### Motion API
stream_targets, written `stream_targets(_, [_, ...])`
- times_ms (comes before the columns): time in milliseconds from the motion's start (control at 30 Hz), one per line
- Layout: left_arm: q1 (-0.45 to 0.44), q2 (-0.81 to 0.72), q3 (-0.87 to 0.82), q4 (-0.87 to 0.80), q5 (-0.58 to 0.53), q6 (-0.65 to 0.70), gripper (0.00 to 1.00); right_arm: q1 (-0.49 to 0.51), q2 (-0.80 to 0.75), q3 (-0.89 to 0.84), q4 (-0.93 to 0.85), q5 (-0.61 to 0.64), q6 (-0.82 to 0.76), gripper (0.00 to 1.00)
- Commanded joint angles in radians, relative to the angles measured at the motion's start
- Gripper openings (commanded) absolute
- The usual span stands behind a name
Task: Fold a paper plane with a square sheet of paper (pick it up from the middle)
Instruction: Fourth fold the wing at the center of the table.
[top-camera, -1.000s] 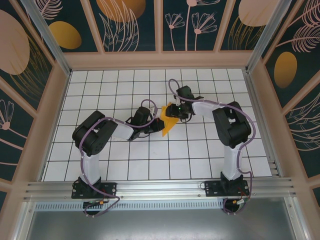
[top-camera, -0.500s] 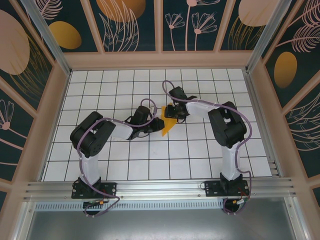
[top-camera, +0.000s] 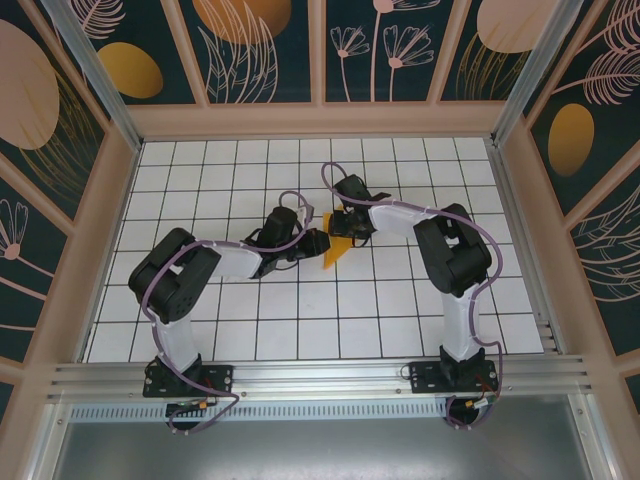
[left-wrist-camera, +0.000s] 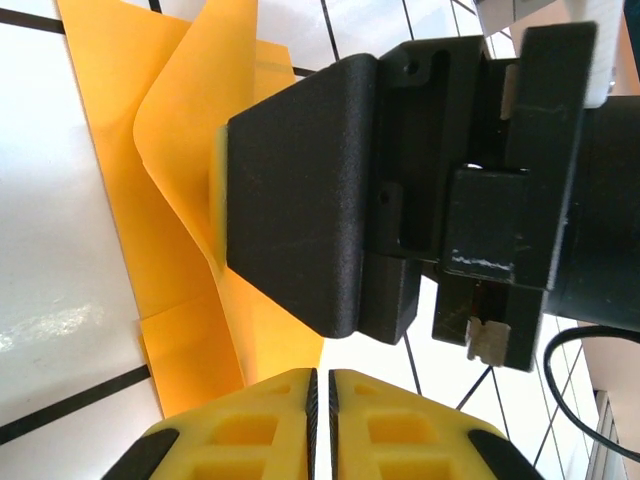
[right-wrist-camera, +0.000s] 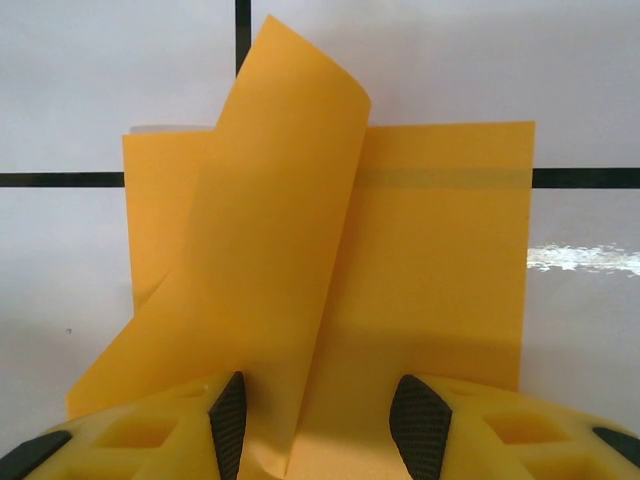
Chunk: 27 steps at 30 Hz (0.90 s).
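The square sheet of paper (top-camera: 333, 251) lies partly folded on the white grid table, a small orange-yellow wedge between the two arms. In the right wrist view the paper (right-wrist-camera: 420, 260) lies flat, with one flap (right-wrist-camera: 270, 220) curling up on the left. My right gripper (top-camera: 346, 224) is on its far end. It (right-wrist-camera: 323, 405) stands open, and the fold line runs between its pads (right-wrist-camera: 420, 425). My left gripper (top-camera: 314, 243) is at the paper's left edge. It (left-wrist-camera: 320, 385) is shut with nothing between the fingers, just short of the paper (left-wrist-camera: 180, 210).
The black body of the right gripper (left-wrist-camera: 300, 190) hangs close in front of the left fingers. Pale frame posts and painted wall panels (top-camera: 265, 50) enclose the table (top-camera: 300, 330). Both arm bases stand on the metal rail (top-camera: 320, 378) at the near edge.
My right gripper has turned a little in place over the paper. The left arm has swung its elbow left, and its gripper has crept up along the paper's left edge.
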Motion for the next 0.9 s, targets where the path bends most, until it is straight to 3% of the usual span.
stream_targets(0, [-0.002, 0.034, 0.025, 0.009, 0.035, 0.004, 0.16, -0.01, 0.143, -0.072, -0.102, 0.054, 0.011, 0.5])
stream_targets(267, [-0.004, 0.043, 0.033, 0.015, 0.052, 0.01, 0.16, -0.01, 0.147, -0.071, -0.103, 0.053, 0.014, 0.5])
stream_targets(500, [-0.005, 0.083, 0.069, -0.071, -0.015, 0.011, 0.13, -0.01, 0.145, -0.071, -0.105, 0.055, 0.016, 0.5])
stream_targets(867, [-0.005, 0.107, 0.072, -0.103, -0.03, -0.006, 0.11, -0.011, 0.144, -0.073, -0.11, 0.063, 0.021, 0.5])
